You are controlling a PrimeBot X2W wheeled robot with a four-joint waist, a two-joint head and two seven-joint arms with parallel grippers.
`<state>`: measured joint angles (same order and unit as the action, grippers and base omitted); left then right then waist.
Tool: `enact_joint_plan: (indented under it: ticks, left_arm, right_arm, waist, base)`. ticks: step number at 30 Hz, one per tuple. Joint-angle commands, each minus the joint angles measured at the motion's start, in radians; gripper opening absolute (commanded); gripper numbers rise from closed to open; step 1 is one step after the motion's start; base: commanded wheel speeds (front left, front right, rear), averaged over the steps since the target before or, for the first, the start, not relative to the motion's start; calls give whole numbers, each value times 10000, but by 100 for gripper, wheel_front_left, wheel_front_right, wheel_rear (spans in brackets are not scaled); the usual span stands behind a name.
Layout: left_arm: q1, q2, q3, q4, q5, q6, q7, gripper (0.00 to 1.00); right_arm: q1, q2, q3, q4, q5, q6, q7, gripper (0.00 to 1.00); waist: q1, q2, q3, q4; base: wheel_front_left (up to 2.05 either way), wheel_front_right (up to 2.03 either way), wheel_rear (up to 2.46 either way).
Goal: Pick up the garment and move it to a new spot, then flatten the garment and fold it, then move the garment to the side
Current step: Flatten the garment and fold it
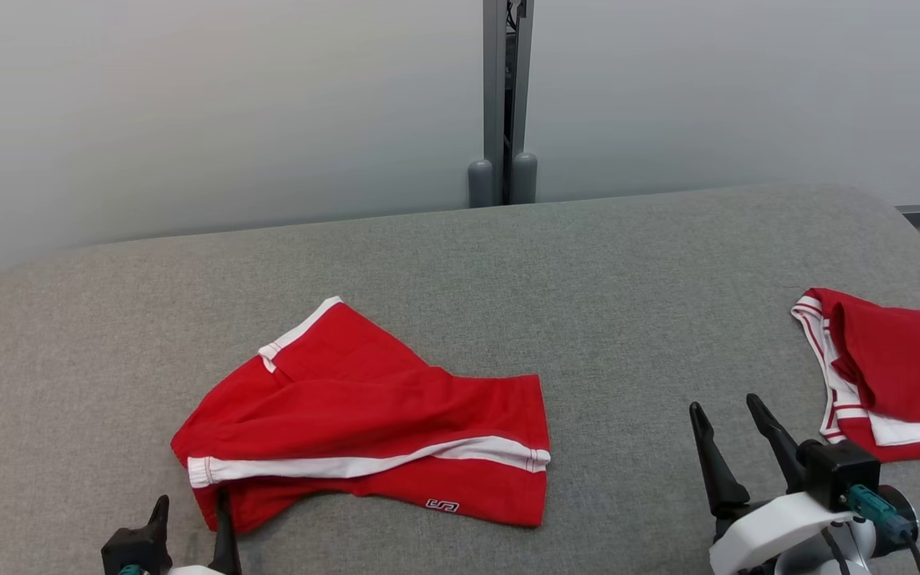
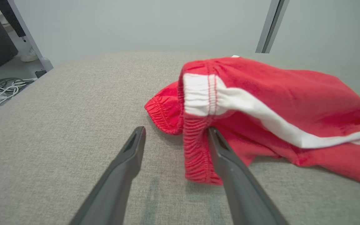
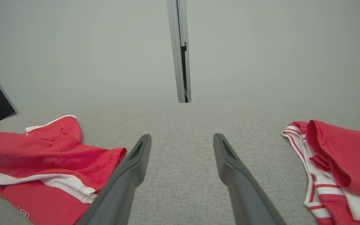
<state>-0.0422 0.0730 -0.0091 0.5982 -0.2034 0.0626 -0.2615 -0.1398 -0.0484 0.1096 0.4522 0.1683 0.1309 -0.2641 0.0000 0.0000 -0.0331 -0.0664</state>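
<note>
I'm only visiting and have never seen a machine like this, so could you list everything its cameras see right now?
shorts: one, red with a white side stripe, rumpled on the table left of centre
second garment: one, red with white trim, bunched at the table's right edge
table: one, grey fabric top, under both garments
post: one, grey, upright behind the table's far edge
cables: a loose bundle, white and grey, on the floor beside the table, seen from the left wrist
left pincer: one, dark fingers, open, at the shorts' elastic waistband
right pincer: one, dark fingers, open, over bare table between the two garments
</note>
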Motion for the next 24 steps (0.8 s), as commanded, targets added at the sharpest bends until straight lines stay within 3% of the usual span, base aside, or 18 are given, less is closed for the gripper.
enact_joint_plan:
  ticks: [1, 13, 24]
  left_arm:
    - [161, 24, 29, -242, 293, -76, -45, 100]
    - [797, -135, 285, -1898, 983, -129, -45, 100]
    - [677, -199, 437, -2007, 921, -186, -45, 100]
  right_arm:
    - [40, -53, 25, -13, 32, -3, 2, 100]
    - [328, -53, 223, -64, 120, -3, 2, 100]
    - [301, -51, 505, 48, 237, -3, 2, 100]
  waist:
    - [0, 0, -27, 3]
    - [0, 0, -123, 15]
    - [0, 0, -6, 159]
  base:
    - [0, 0, 0]
    - [0, 0, 0]
    - [0, 0, 0]
